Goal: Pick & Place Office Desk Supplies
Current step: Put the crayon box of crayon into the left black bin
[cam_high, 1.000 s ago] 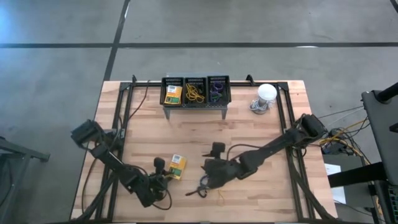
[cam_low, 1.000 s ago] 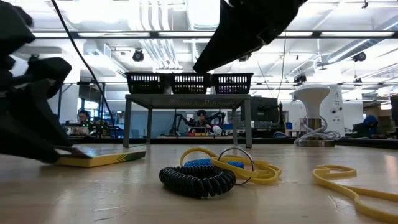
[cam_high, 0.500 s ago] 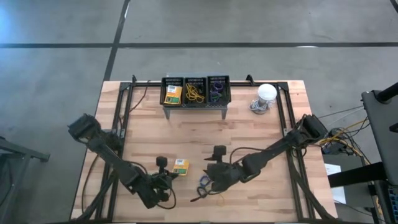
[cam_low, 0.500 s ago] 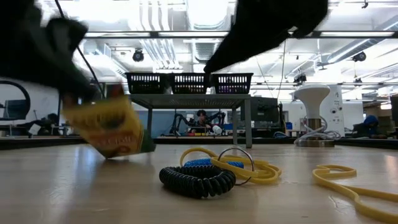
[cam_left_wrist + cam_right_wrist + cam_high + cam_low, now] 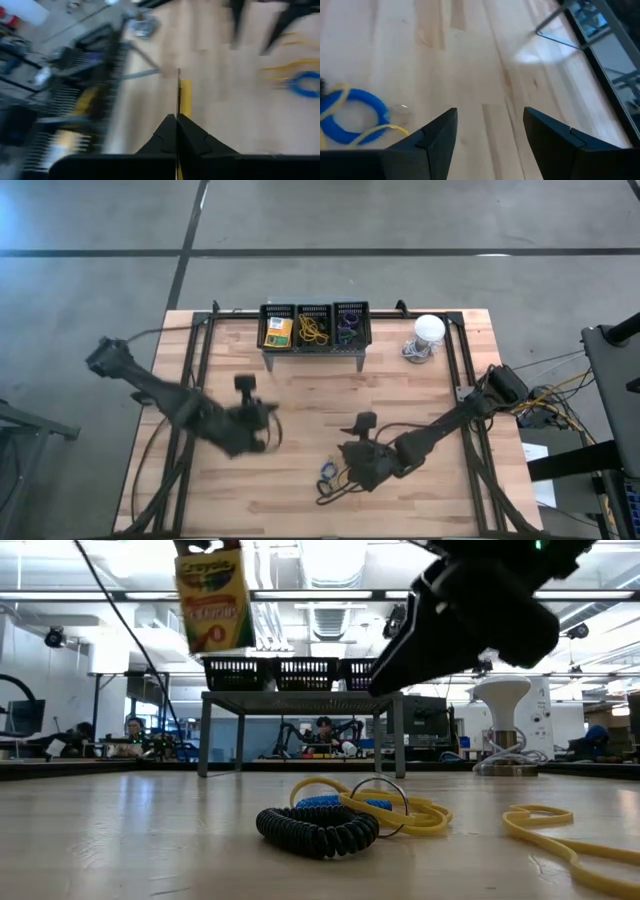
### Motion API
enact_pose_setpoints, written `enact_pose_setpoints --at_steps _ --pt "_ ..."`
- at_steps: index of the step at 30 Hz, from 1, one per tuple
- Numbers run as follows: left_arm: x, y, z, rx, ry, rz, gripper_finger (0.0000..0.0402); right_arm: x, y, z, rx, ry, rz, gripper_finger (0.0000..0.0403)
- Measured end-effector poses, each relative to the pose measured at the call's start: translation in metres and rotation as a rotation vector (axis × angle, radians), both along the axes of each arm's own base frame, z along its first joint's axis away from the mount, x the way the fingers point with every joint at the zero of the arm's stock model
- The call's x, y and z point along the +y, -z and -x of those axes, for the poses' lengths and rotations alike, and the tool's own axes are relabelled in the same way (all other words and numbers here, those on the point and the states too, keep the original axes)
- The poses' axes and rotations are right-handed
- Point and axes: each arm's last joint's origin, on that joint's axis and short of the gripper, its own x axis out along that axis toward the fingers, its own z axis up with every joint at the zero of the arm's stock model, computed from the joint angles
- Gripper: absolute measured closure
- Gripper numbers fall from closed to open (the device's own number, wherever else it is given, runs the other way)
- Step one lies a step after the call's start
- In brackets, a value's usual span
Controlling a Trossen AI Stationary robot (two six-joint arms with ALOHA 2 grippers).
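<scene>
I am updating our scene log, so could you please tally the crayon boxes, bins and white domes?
Crayon boxes: 2
Bins: 3
White domes: 1
Total: 6

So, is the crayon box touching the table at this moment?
Apart. In the low view the crayon box hangs high above the table, with open room visible beneath it. The left wrist view shows the left tool shut on its yellow edge.

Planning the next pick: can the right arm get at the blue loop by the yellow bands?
Probably yes: the right end effector hangs open beside the blue loop, bare table around it.
</scene>
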Motion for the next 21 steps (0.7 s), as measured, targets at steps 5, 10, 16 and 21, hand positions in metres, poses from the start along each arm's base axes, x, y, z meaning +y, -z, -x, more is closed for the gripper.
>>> enact_pose_setpoints --at_steps 5,10,16,21 --pt "0.056 -0.042 0.002 0.004 -0.033 -0.108 0.0401 -0.004 0.007 0.006 0.002 0.015 0.006 0.0179" --pt "0.109 -0.075 0.004 0.041 -0.050 -0.201 0.0401 -0.010 0.009 0.009 -0.020 0.065 0.073 0.0179" --pt "0.173 -0.071 0.000 0.146 -0.012 -0.221 0.0401 -0.019 0.008 0.007 -0.020 0.098 0.168 0.0179" --pt "0.205 -0.050 -0.004 0.207 -0.018 -0.327 0.0401 -0.031 0.002 0.009 0.003 0.099 0.206 0.0179"
